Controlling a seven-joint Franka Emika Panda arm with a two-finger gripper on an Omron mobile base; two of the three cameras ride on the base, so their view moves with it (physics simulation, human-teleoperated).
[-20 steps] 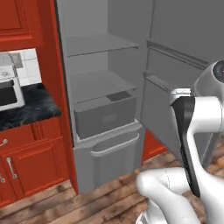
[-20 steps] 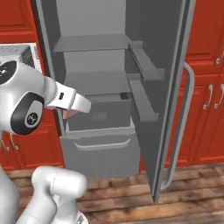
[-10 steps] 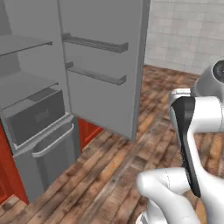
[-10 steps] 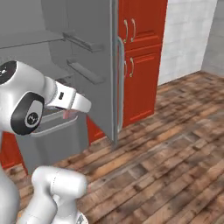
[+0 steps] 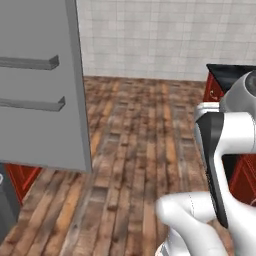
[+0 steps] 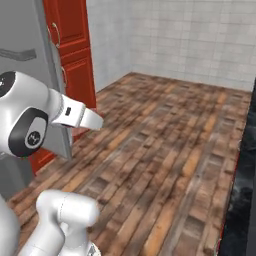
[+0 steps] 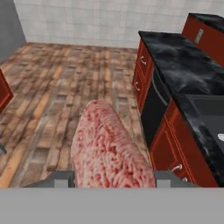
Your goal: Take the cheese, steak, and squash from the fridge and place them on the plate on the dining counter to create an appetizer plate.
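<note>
The steak, a pinkish-red slab with paler streaks, fills the lower middle of the hand view. My gripper is shut on it, one grey fingertip on each side of the slab. The fridge shows as its open grey door with two shelf rails at the left of the left base view, and as a grey edge in the right base view. The cheese, the squash, the plate and the dining counter are out of view.
A black marbled worktop over red drawers runs along the right, with a dark sink basin in it. Its edge also shows at the right of the right base view. Red tall cabinets stand beside the fridge. Open wooden floor lies ahead.
The whole picture has swung right: the base has turned away from the fridge, whose shelves and drawer have left the views. The steak stays in my gripper.
</note>
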